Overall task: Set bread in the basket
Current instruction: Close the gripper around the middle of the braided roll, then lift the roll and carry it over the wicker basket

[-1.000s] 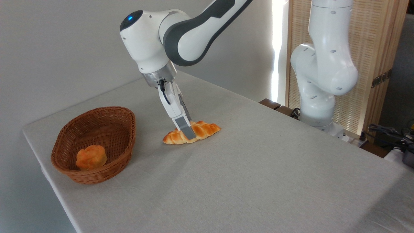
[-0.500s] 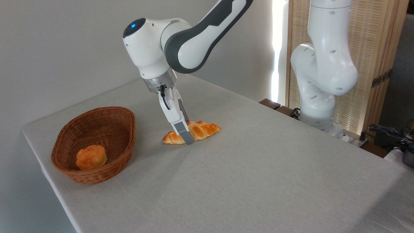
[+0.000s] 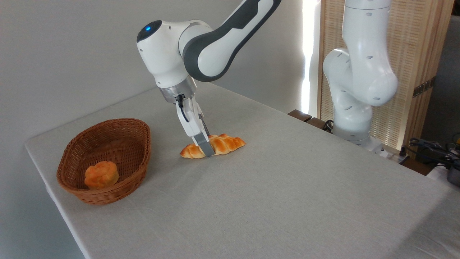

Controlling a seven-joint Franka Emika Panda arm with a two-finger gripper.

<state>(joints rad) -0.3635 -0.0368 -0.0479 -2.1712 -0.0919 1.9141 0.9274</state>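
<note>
We see the bread (image 3: 214, 145) lying on the surface (image 3: 273, 187), well apart from the basket (image 3: 107, 158). Our gripper (image 3: 206, 149) straddles its middle; we cannot tell whether the jaws have clamped. Lifting and placing remain.

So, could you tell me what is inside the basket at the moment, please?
One small round bun lies in the basket, toward its near end. The near wall hides the floor just behind it. The bread is on the table.

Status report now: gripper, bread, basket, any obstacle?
Gripper down at braided bread, closure unclear. Bread on table, outside basket. Small bun already in basket; path clear.
</note>
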